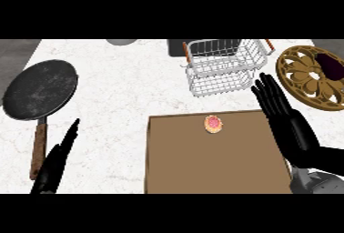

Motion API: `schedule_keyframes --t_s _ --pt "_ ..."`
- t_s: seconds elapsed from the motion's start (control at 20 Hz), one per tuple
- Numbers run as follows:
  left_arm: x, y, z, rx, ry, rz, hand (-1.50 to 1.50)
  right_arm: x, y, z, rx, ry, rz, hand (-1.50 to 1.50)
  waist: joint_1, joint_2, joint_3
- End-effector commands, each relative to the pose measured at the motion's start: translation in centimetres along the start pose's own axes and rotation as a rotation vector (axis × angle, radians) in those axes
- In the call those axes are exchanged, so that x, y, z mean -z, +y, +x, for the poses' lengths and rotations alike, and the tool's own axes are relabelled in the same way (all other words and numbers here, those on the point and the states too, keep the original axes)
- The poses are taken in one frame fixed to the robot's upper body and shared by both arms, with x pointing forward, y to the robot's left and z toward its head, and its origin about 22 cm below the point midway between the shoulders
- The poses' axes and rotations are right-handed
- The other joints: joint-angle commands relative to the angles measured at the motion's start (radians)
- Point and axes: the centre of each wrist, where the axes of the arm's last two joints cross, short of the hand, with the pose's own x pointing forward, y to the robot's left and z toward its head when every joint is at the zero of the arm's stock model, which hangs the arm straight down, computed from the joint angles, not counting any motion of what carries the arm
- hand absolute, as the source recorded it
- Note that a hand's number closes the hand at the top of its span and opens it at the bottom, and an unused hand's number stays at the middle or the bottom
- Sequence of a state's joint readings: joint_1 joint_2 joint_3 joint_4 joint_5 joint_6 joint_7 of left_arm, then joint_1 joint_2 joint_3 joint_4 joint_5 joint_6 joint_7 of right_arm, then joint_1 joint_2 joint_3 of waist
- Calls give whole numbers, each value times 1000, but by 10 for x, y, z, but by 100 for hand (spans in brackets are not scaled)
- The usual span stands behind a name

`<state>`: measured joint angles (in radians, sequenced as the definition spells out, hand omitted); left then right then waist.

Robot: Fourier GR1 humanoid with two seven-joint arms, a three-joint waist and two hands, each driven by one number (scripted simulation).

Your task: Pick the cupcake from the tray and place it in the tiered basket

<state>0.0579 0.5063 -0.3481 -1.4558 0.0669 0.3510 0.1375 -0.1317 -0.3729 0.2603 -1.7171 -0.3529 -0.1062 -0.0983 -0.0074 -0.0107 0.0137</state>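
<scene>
A small cupcake [214,124] with pink topping sits near the far edge of the brown tray [201,164]. Behind the tray stands the white wire tiered basket [224,68]. My right hand [285,119] is open with straight fingers, raised over the tray's right edge, to the right of the cupcake and not touching it. My left hand [57,159] is open at the lower left, edge-on, fingers straight, resting left of the tray.
A black frying pan [39,90] with a wooden handle lies at the left. A gold patterned plate [312,77] holding a dark purple item [331,64] sits at the right. A grey round object [121,41] shows at the far edge.
</scene>
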Motion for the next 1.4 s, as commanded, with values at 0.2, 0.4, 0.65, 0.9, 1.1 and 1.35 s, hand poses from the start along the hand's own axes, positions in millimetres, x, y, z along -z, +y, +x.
schedule_keyframes --t_s 0.2,0.4,0.65,0.9,1.1,1.35 --pt "22 -34 63 -214 -325 -179 0 56 70 -32 -58 173 -138 -150 46 25 -20" --pt "24 -56 77 -333 -370 -283 0 71 105 -63 -94 295 -248 -150 57 34 -17" --pt "36 -51 49 -350 -355 -266 0 103 127 -63 -230 73 -234 -150 26 17 -14" --pt "43 -35 56 -364 -320 -253 0 119 106 -15 -510 161 -172 -150 -7 1 -18" --pt "37 -40 49 -350 -309 -246 0 125 70 -15 -878 354 -57 -150 -17 -16 -24" --pt "39 -42 44 -340 -294 -260 0 131 92 2 -1195 575 171 -150 -16 -19 -26"
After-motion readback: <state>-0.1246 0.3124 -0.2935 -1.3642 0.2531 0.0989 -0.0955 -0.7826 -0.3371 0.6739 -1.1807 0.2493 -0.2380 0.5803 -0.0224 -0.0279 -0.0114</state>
